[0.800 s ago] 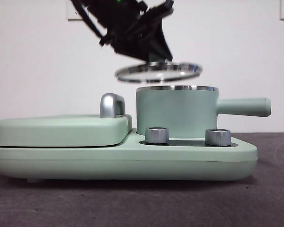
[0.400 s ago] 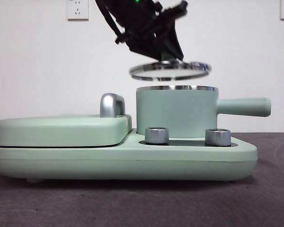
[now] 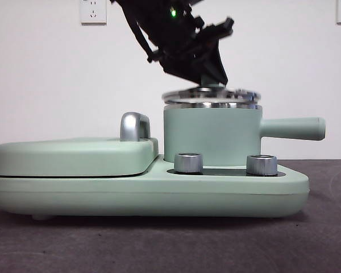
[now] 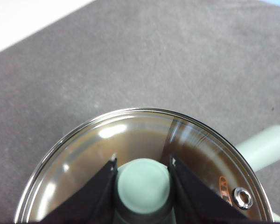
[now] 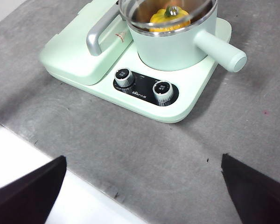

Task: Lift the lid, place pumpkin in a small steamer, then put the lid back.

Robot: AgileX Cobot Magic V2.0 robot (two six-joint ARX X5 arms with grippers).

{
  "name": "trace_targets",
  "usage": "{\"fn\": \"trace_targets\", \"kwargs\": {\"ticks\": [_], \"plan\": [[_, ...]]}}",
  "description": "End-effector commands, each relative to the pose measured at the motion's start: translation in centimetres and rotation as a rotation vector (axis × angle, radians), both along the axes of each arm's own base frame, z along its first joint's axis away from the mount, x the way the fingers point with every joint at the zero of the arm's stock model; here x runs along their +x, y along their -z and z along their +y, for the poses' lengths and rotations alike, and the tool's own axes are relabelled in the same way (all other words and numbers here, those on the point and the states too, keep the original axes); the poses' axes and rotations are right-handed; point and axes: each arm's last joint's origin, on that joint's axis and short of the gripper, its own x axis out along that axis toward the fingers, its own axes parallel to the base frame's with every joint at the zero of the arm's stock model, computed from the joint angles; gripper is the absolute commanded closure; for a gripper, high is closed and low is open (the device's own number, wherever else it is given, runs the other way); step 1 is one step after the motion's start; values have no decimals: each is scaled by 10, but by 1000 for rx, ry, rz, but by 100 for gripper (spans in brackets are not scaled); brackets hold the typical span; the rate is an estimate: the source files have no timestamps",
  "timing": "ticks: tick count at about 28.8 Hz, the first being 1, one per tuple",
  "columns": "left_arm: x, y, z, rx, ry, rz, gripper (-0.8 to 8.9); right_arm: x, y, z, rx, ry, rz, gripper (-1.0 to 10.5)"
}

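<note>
— Lid [image 3: 211,96] placement is the step in hand, it seems. How is it held?

— The mint-green knob [image 4: 143,182] is clamped between the two black jaws of the left gripper [image 4: 143,163], as seen in the left wrist view. In the front view the lid is seen right at the steel rim of the small steamer [image 3: 211,135], slightly tilted; whether it is fully seated cannot be told.

— What is called for to finish it well?

— The lid should be levelled and centred over the rim before the jaws are opened, so that it is not left cocked on one edge. The release is best made straight up, with no sideways pull on the knob.

— And the contents?

— The pumpkin [image 5: 168,17] is seen inside the pot through the glass in the right wrist view, yellow-orange with its green stem uppermost. The pot is carried on the right end of the mint-green base [image 3: 159,193], behind the two knobs [image 3: 188,162], beside the flat rectangular cover [image 3: 74,154].

— The other arm?

— The right gripper [image 5: 144,186] is held well back from the base, its jaws spread wide with nothing between them.
</note>
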Motion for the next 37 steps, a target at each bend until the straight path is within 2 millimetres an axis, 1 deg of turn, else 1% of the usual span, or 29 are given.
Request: {"fn": "trace_targets", "kwargs": {"ticks": [1,6,13,20,23,31,34,36,37], "plan": [[5,-3,-9,-26,16,-49,799,-1,-2,0,19,3,-1,419],[8,4,-12,-25,13,-38,799,-1,-2,0,24,7,2,419],[7,11,-10,18,13,9,799,-1,-3,0,29,12,6,419],[6,13,-10,33,13,27,799,-1,-2,0,31,13,9,419],[6,13,-10,34,13,28,784,-1,-2,0,31,13,9,419],[6,17,-6,96,-66,33,784,-1,-3,-1,30,17,7,420],[6,16,-7,91,-67,28,782,-1,-2,0,29,17,8,420],[6,16,-7,91,-67,28,770,-1,-2,0,29,17,8,420],[6,17,-7,90,-67,30,730,-1,-2,0,29,17,8,420]]}}
